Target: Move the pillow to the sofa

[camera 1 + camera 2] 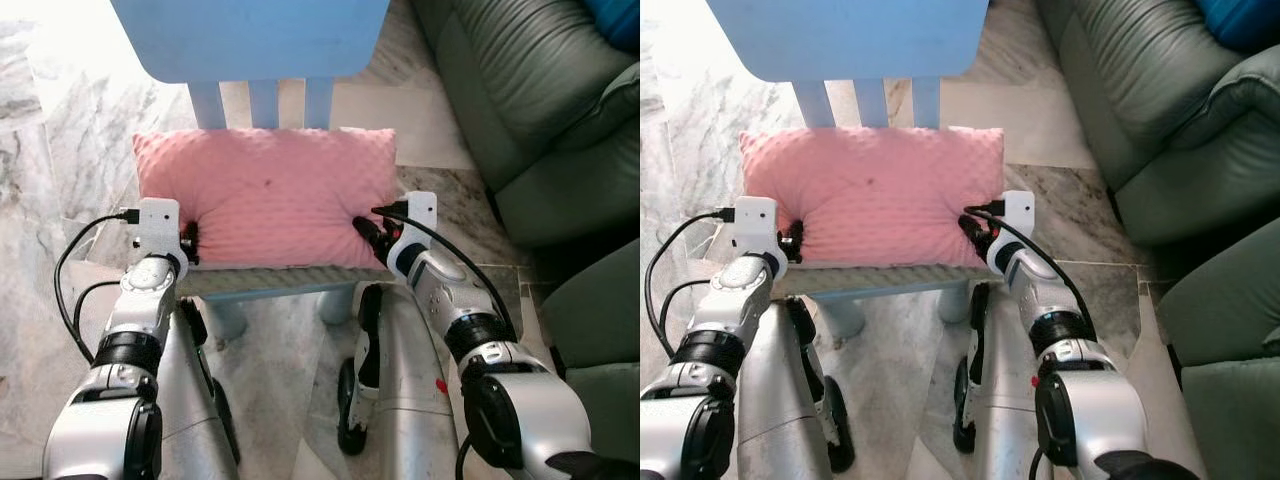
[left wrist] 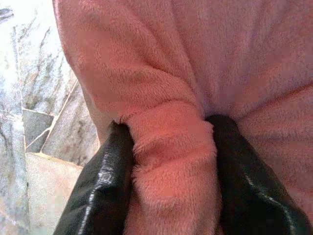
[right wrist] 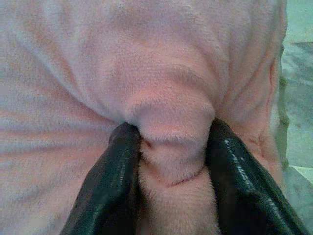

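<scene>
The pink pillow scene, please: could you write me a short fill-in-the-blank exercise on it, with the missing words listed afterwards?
1. The pillow lies on the seat of a light ____ chair.
2. The left gripper and the right gripper each pinch a fold of the ____.
3. The green sofa stands on the robot's ____ side.
4. The floor looks like ____.

Missing words: blue; pillow; right; marble
</scene>
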Robot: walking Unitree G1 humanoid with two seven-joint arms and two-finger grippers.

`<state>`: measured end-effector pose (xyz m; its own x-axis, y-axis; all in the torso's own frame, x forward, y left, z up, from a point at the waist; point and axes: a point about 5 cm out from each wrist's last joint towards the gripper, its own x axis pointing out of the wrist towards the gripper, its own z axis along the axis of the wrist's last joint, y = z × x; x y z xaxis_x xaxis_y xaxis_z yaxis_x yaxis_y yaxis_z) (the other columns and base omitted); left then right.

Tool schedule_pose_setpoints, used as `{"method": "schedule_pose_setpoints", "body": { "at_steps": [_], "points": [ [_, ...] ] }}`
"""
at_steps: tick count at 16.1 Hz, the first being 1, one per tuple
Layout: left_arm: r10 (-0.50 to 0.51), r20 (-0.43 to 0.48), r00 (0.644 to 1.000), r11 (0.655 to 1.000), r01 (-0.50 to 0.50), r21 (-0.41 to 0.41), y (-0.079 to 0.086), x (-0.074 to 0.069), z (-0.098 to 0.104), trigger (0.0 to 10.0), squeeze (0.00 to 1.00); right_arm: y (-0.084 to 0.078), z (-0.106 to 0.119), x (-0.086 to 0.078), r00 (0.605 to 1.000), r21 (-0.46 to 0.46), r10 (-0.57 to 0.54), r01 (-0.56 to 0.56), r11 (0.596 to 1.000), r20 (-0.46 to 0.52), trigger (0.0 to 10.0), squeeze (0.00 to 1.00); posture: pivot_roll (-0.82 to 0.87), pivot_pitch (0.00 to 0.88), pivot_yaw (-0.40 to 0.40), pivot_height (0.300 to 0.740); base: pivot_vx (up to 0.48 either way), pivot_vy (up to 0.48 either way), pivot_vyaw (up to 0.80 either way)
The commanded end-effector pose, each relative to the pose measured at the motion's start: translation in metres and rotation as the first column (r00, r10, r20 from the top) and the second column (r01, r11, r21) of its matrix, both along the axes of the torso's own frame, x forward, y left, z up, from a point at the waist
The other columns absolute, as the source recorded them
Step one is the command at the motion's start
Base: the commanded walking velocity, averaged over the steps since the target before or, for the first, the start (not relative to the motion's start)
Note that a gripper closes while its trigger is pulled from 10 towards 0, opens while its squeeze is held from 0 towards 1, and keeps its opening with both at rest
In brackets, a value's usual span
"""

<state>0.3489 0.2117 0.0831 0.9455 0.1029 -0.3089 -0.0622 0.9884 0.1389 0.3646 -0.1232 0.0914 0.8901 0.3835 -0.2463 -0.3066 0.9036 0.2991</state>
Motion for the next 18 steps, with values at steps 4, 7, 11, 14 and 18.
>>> {"method": "schedule_pose_setpoints", "body": {
  "at_steps": [4, 7, 11, 14, 18],
  "points": [
    [-0.016, -0.137, 0.99, 0.999, 0.009, -0.05, -0.012, -0.01, -0.031, 0.0, 0.0, -0.002, -0.012, -0.004, 0.997, -0.012, -0.02, 0.02, 1.0, -0.069, 0.0, 0.0, 0.01, 0.203, -0.115, 0.47, 0.0, 0.0, 0.0],
    [-0.011, -0.149, 0.989, 0.998, 0.002, -0.058, -0.012, -0.008, -0.031, 0.0, 0.0, -0.004, -0.016, -0.004, 0.992, 0.011, -0.056, 0.058, 0.998, -0.11, 0.0, 0.0, 0.02, 0.175, -0.11, 0.47, 0.0, 0.0, 0.0],
    [0.013, -0.092, 0.996, 0.996, -0.022, -0.092, -0.012, 0.003, -0.017, 0.0, 0.0, 0.005, -0.009, 0.0, 0.995, 0.023, -0.017, 0.019, 1.0, -0.094, 0.0, 0.0, 0.04, 0.094, -0.087, 0.47, 0.0, 0.0, 0.0],
    [0.018, -0.058, 0.998, 0.994, -0.025, -0.107, -0.013, 0.006, -0.011, 0.0, 0.0, 0.005, -0.008, 0.0, 0.998, -0.011, 0.015, -0.016, 1.0, -0.059, 0.0, 0.0, 0.05, 0.048, -0.071, 0.47, 0.0, 0.0, 0.0],
    [0.025, 0.104, 0.994, 0.995, -0.015, -0.096, -0.014, 0.007, 0.005, 0.0, 0.0, -0.009, -0.001, -0.004, 0.995, -0.068, 0.028, -0.022, 0.997, 0.096, 0.0, 0.0, 0.03, 0.0, -0.048, 0.47, 0.0, 0.0, 0.0]
  ]
}}
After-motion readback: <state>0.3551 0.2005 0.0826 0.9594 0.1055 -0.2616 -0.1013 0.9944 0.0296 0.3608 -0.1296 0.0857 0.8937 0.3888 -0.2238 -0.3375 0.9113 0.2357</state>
